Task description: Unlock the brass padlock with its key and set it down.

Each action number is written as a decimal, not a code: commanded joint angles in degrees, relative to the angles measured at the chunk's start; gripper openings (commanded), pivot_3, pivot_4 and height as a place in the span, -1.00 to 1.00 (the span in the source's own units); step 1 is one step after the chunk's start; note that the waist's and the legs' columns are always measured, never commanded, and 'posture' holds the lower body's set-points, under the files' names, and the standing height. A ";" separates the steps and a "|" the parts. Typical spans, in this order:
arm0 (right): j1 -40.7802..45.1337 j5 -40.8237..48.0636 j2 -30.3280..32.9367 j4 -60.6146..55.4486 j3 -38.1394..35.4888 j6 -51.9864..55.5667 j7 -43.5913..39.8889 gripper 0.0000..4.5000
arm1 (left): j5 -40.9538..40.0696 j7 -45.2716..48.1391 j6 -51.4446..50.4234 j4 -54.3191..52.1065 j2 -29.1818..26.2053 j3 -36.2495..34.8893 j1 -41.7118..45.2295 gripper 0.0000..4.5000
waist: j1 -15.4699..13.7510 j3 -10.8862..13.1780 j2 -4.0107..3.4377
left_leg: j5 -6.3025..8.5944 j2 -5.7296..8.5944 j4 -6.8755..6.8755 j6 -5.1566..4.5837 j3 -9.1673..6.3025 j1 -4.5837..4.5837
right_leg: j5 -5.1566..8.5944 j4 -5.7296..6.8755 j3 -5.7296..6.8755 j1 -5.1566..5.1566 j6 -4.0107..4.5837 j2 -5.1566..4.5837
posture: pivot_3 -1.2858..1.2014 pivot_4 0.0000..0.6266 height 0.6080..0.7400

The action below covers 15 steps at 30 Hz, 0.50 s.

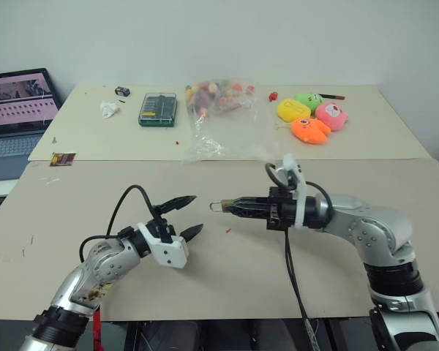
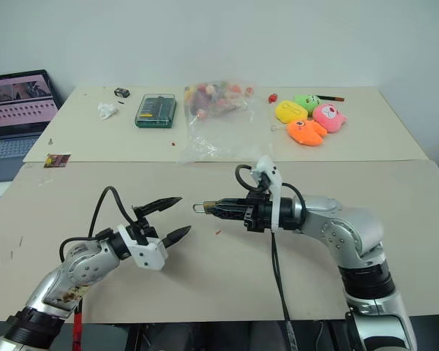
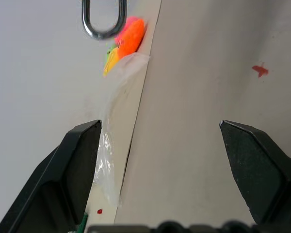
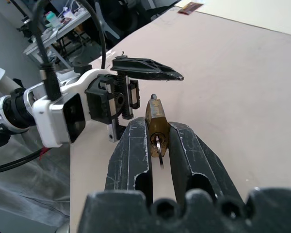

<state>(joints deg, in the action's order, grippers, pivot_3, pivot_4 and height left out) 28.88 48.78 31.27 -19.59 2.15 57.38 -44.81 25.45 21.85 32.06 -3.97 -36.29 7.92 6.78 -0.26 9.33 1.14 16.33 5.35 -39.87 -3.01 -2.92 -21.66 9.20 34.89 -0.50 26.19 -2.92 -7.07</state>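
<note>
My right gripper (image 1: 231, 207) points left, level above the table, and is shut on the brass padlock (image 1: 224, 206). The silver shackle (image 3: 103, 24) sticks out past the fingertips toward my left gripper. In the right wrist view the padlock (image 4: 155, 119) sits clamped between the two fingers, and the thin silver key (image 4: 158, 148) stands in its keyhole, facing back toward the wrist. My left gripper (image 1: 197, 213) hangs open just left of the shackle and slightly lower, with nothing between its fingers (image 3: 82, 160).
At the back of the table lie a clear bag of colourful pieces (image 1: 218, 102), a green case (image 1: 158, 108) and bright plush toys (image 1: 312, 117). A laptop (image 1: 18, 110) stands far left. A red speck (image 1: 228, 231) marks the table under the grippers.
</note>
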 commanded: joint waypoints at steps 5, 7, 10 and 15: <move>-0.17 4.39 3.67 -3.77 -5.45 0.90 -0.69 -0.94 | -2.98 -0.81 -3.70 5.35 0.28 -2.64 5.92 0.84 | 0.06 0.00 0.00 | 0.03 -0.01 0.00 -0.05 0.00 0.00 | 0.00 0.00 0.00 0.00 0.00 0.00 | 0.03 -0.52 1.00; -0.43 5.07 4.74 -4.00 -6.34 1.12 -0.86 -0.94 | -4.45 -0.28 -5.36 6.30 0.94 -2.99 7.27 0.84 | 0.02 0.00 0.00 | 0.02 -0.01 0.00 -0.04 0.00 0.00 | 0.00 -0.01 0.00 0.00 0.00 0.00 | 0.03 -0.52 1.00; -0.83 6.07 6.05 -3.92 -7.08 1.14 -1.50 -0.94 | -5.47 0.51 -5.47 7.45 0.91 -2.44 8.26 0.84 | 0.04 0.00 0.01 | 0.02 0.00 -0.01 -0.04 0.00 -0.01 | 0.00 -0.01 0.00 0.00 0.00 -0.01 | 0.03 -0.52 1.00; -0.90 6.96 7.70 -4.28 -6.88 1.01 -2.80 -0.94 | -9.51 3.65 -7.34 8.33 1.74 -1.65 8.53 0.49 | 0.05 0.00 0.01 | 0.02 0.00 0.00 -0.05 0.00 -0.02 | 0.00 -0.01 0.00 0.00 0.00 -0.01 | 0.03 -0.52 1.00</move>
<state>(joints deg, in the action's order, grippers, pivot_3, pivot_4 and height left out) 27.79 54.16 38.65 -21.90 -3.11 58.59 -46.52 18.73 24.12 25.32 4.83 -34.94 6.23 14.53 -0.21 9.33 1.15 16.36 5.34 -39.88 -3.06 -2.91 -21.68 9.20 34.87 -0.50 26.19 -2.92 -7.08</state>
